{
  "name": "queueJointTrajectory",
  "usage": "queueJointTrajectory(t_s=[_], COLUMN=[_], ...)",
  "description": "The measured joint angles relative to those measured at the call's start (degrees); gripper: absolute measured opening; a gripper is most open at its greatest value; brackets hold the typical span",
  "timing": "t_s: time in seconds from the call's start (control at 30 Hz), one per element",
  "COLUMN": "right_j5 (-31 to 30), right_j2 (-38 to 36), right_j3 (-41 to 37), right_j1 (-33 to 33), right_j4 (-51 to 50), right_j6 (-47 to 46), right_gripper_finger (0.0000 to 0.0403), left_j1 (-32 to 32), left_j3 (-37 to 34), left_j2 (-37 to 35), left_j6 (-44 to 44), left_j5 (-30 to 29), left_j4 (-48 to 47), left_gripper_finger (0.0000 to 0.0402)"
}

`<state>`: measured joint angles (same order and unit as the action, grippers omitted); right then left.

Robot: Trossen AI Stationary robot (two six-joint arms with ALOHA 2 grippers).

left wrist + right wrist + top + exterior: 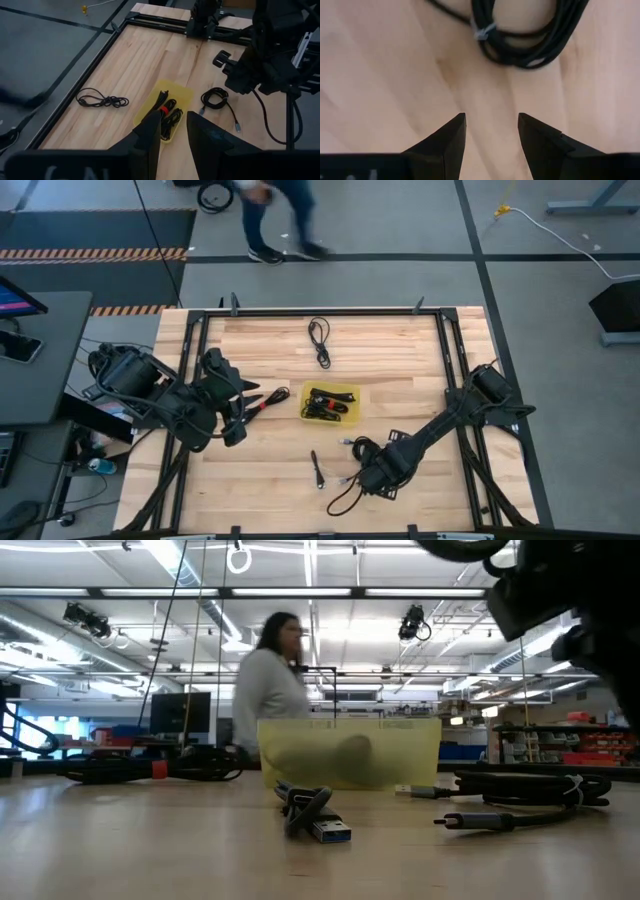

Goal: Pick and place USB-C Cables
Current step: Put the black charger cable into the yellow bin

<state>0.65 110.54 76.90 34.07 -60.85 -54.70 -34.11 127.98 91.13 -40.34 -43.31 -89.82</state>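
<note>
Plainly, cable feel: the coiled cable point(520, 35) under my right end effector point(490, 145) looks light, limp and springy; loops may sag or snag.
Grip spot: I judge the tied waist best, where strands bunch.
Right end effector: open, empty, just above the tabletop point(400, 370), near right.
Left end effector point(172, 135): parted, nothing visibly held, raised at left.
Other cables: several in the yellow tray point(345, 392) at centre; one loose cable point(319, 340) far.
Hidden: my arm covers part of the near coil from above.
</note>
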Motion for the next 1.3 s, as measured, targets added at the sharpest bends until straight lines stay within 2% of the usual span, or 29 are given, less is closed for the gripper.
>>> queueJointTrajectory(t_s=[0.3, 0.43, 0.73, 1.3], right_j5=[-0.48, -2.54, -3.9, -3.7], right_j2=[0.04, 0.04, 0.04, 0.04], right_j3=[2.56, 4.44, 4.48, 4.46], right_j1=[-3.32, -4.55, -6.91, -10.44], right_j4=[1.53, 3.73, 5.08, 5.08], right_j6=[4.1, 7.25, 10.81, 11.87], right_gripper_finger=[0.0187, 0.0188, 0.0188, 0.019], left_j1=[0.0, 0.0, 0.0, 0.0], left_j3=[0.0, 0.0, 0.0, 0.0], left_j2=[0.0, 0.0, 0.0, 0.0], left_j6=[0.0, 0.28, 0.48, 1.26], left_j5=[-0.33, -0.33, -0.35, -0.35], left_j4=[0.0, 0.0, -0.02, -0.08], left_gripper_finger=[0.0102, 0.0102, 0.0102, 0.0102])
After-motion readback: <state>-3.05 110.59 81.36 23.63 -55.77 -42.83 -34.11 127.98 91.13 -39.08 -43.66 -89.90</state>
